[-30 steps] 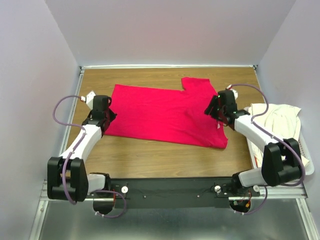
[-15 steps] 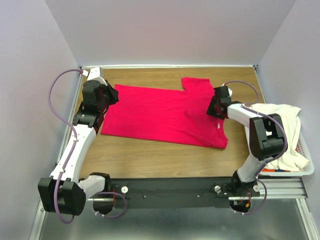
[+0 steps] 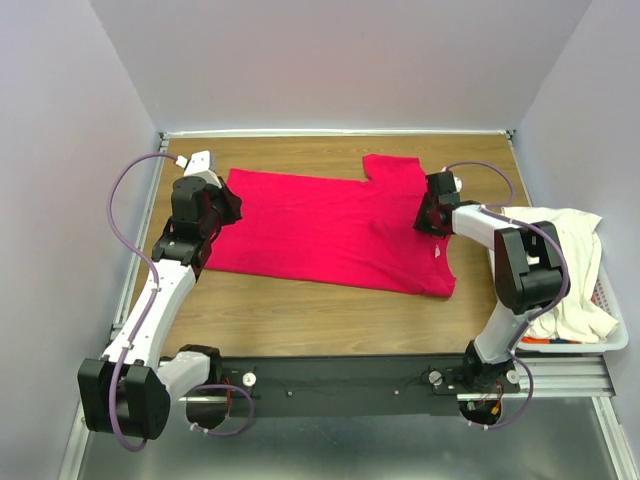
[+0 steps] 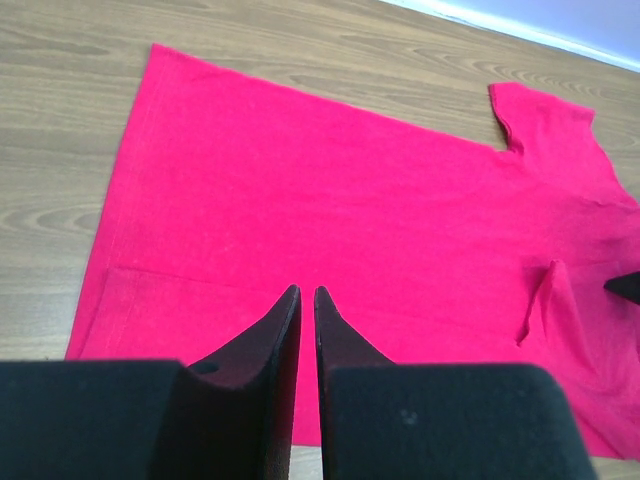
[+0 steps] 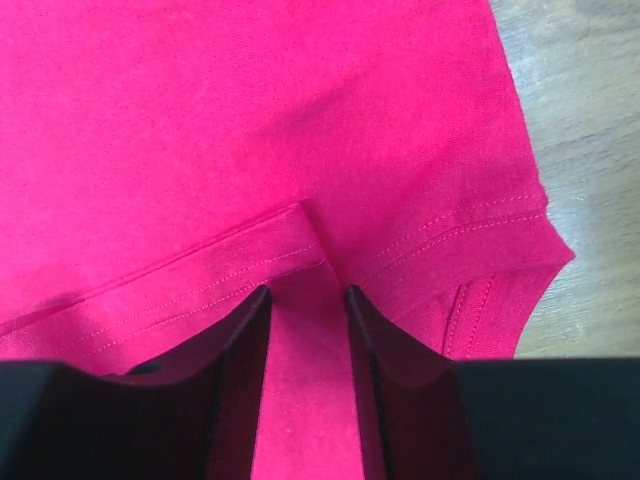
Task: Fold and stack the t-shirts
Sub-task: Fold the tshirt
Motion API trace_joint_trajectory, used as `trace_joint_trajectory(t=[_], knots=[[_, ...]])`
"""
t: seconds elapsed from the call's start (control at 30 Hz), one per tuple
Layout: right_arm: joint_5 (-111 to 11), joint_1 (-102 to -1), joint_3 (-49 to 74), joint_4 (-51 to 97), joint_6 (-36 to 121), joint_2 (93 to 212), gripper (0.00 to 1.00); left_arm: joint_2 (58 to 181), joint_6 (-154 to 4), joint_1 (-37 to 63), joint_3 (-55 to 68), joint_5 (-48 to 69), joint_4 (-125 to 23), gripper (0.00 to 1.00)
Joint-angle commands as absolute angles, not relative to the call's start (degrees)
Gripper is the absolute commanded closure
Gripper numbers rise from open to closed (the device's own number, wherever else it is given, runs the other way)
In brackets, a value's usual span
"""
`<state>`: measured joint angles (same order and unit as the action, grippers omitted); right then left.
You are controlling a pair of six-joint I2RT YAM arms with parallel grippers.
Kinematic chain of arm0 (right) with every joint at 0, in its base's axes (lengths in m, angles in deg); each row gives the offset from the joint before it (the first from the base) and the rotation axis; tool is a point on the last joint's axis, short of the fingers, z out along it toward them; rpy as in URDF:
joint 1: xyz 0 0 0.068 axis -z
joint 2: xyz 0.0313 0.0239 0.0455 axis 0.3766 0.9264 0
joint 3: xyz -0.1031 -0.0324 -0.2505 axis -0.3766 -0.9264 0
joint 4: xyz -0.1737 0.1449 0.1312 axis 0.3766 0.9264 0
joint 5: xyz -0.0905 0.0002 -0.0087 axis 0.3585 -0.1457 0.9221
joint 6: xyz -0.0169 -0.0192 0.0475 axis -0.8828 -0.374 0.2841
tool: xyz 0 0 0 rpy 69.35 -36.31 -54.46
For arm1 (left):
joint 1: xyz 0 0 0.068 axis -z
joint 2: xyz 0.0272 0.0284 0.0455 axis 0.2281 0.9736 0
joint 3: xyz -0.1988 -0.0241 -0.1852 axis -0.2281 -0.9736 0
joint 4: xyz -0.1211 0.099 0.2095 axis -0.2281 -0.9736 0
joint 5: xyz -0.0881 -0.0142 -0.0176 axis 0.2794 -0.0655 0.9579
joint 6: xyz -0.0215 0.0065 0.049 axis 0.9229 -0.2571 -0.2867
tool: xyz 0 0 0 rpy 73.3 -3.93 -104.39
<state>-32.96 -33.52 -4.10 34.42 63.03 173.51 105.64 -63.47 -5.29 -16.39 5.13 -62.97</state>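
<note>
Spanning the whole scene is a wooden surface (image 3: 300, 310), with both arms bolted along its near edge. Across its middle, closer to the far edge than the near one, the crimson-red t-shirt (image 3: 330, 225) lies spread flat, its long side running from the left edge toward the right. One short sleeve (image 3: 388, 170) juts toward the far edge.

At the right edge sits a white slatted basket (image 3: 612, 338), and the cream-white t-shirt (image 3: 565, 245) is draped in a loose heap over its rim, well apart from the red one.

Reaching forward along the left edge, the left arm (image 3: 165, 290) brings its end effector (image 4: 307, 292) to the red shirt's left side. Its jaws are drawn almost together with only a thin slit between them. In the left wrist view the cloth lies flat beyond the tips, with a folded band along the shirt's near left corner.

Bending inward from the right edge, the right arm (image 3: 525, 265) has its end effector (image 5: 305, 290) at the shirt's right side. Its fingers (image 5: 245, 340) stand apart and straddle a stitched hem fold, red cloth filling the gap between them. Whether they actually clamp that cloth I cannot tell.
</note>
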Motion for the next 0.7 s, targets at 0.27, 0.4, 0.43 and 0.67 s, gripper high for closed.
trace_joint_trajectory(t=[0.27, 0.4, 0.43, 0.67], knots=[[-32.91, -33.81, -2.4, 33.84, 63.82, 173.47, 0.84, 104.59, -64.79, -5.19, -17.19, 7.82, -60.0, 0.82], [-32.92, -33.81, -2.13, 33.92, 63.91, 173.12, 0.95, 104.24, -64.88, -5.19, -17.37, 7.73, -60.0, 0.82], [-32.74, -33.81, -2.04, 33.84, 63.91, 172.94, 0.96, 104.24, -64.88, -5.19, -17.37, 7.73, -60.0, 0.82], [-30.28, -33.81, -1.43, 34.01, 63.3, 170.75, 0.99, 104.5, -64.96, -5.19, -17.54, 7.73, -60.08, 0.82]])
